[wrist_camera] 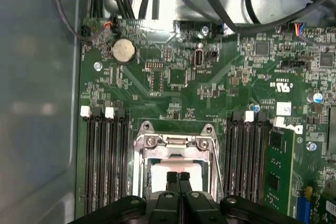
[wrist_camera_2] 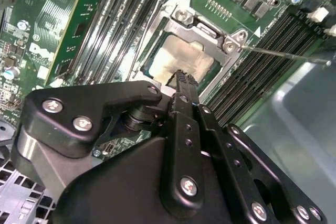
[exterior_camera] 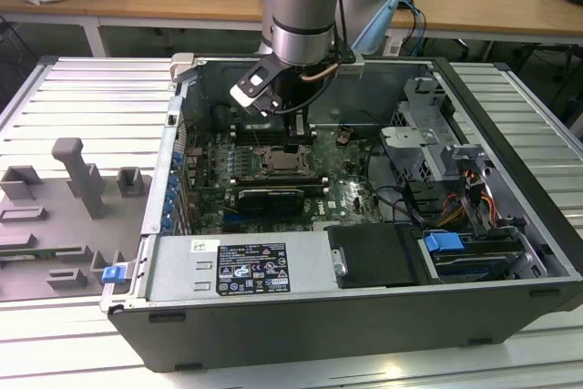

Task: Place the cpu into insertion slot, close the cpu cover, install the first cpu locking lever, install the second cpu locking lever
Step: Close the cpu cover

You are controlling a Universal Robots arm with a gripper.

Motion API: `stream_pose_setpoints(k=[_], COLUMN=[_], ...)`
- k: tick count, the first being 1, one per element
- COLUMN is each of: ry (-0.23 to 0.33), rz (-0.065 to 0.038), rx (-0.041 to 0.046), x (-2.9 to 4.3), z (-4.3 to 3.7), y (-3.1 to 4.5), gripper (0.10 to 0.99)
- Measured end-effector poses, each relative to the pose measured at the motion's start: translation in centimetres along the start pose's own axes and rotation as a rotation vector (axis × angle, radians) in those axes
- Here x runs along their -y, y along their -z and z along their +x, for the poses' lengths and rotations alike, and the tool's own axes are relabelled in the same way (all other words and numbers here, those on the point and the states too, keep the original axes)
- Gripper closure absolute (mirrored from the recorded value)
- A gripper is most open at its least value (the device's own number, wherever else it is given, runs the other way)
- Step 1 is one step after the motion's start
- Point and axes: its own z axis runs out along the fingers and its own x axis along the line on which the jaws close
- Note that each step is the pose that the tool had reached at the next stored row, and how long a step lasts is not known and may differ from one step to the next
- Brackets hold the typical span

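Pincer fingers together, holding nothing, tips right over cpu. Cpu seated in socket, flat, metal face up; square, no long axis. Cover looks down around it. Lever beside pincer juts free, so latching is likely left.

Arm: silver-grey cylindrical segments, pale blue cap, copper-coloured cable. Gripper: matte black linkages, silver screw heads.
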Motion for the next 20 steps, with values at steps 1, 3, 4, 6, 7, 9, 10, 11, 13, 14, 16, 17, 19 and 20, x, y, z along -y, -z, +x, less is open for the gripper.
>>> stream_pose_setpoints(k=[1,3,4,6,7,9,10,11,13,14,16,17,19,20], ry=[0.0,0.001,0.001,0.003,0.003,0.005,0.005,0.006,0.008,0.009,0.011,0.013,0.016,0.018], rz=[0.0,0.0,0.0,0.0,0.0,-0.001,-0.002,-0.003,-0.005,-0.005,-0.005,-0.006,-0.011,-0.012], rx=[0.0,-0.0001,0.0,-0.0001,-0.0001,0.0001,0.0,0.0001,0.0,0.0001,0.0001,0.0001,0.0003,0.0003], x=[0.22,0.59,0.67,0.82,0.9,1.12,1.19,1.27,1.64,1.72,1.77,1.91,2.15,2.23], z=[0.01,0.02,0.02,0.02,0.01,0.0,0.0,0.0,-0.09,-0.13,-0.15,-0.15,-0.15,-0.14], y=[-0.02,-0.06,-0.06,-0.09,-0.1,-0.13,-0.15,-0.17,-0.38,-0.49,-0.77,-0.94,-1.1,-1.22], gripper=[0.98,0.98,0.98,0.98,0.98,0.98,0.98,0.98,0.98,0.98,0.98,0.98,0.98,0.98])
